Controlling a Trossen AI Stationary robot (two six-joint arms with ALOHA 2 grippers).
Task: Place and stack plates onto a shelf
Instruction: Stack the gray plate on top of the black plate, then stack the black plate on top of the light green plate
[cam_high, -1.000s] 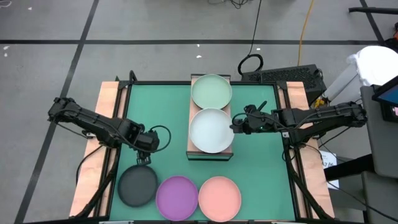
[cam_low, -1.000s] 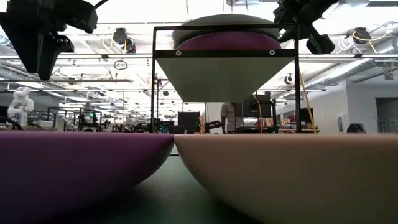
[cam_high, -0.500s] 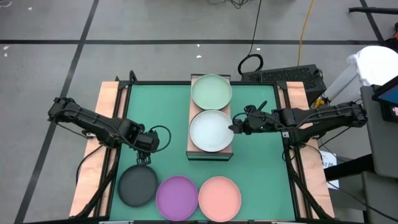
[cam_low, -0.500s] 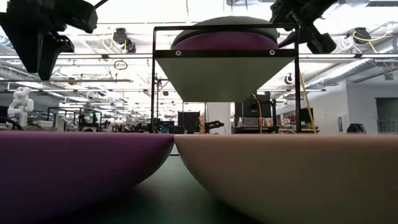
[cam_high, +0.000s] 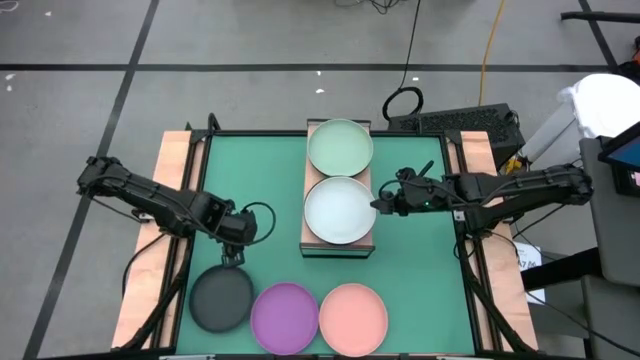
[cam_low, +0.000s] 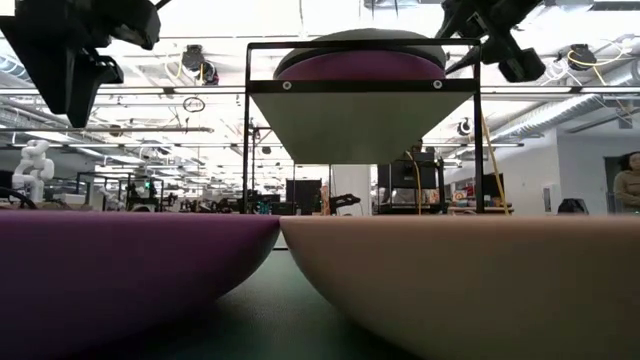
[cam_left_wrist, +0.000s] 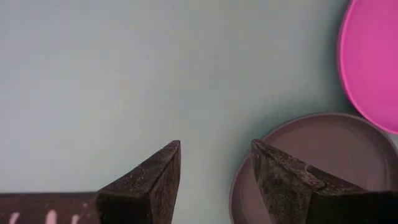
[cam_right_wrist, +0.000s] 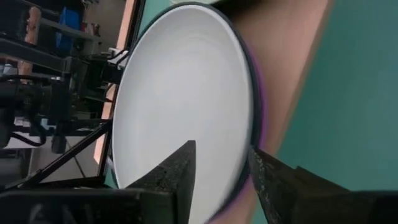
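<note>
the right gripper has just let its jaws part off the round whitish-blue plate, now stacked on the light wooden shelf; left gripper jaws wide above the desk.

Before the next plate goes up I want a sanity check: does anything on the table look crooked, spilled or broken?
Nothing stands out. The white plate sits level on its stack on the shelf, the green plate beside it, and three plates lie flat on the mat.
</note>
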